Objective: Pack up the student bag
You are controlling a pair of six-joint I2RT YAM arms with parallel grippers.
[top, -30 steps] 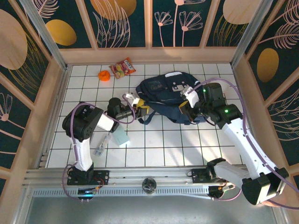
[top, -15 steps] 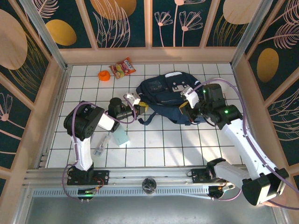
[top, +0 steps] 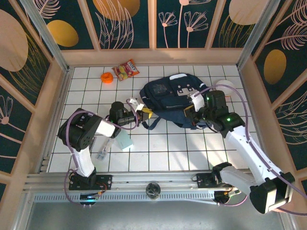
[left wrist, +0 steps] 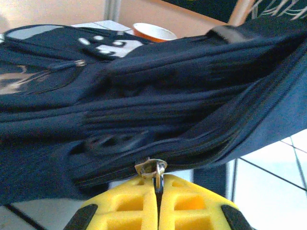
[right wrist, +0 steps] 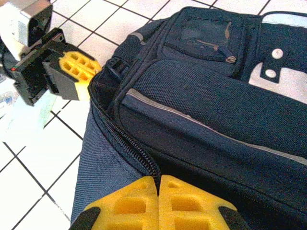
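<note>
zipper pull in left gripper

A white gridded tabletop sits inside wood-framed dark walls bearing golden ovals and pale flowers.

Left wrist cam: student bag runs off both sides, left gripper cropped at bottom edge. Zipper pull sits in the seam of its closed pads, lower half buried. Orange rim on the bag's far side, rest hidden. Right wrist cam: right gripper cropped too; I can't tell if its closed pads pinch fabric. Top cam: clear item by left arm, too small to identify.
</note>
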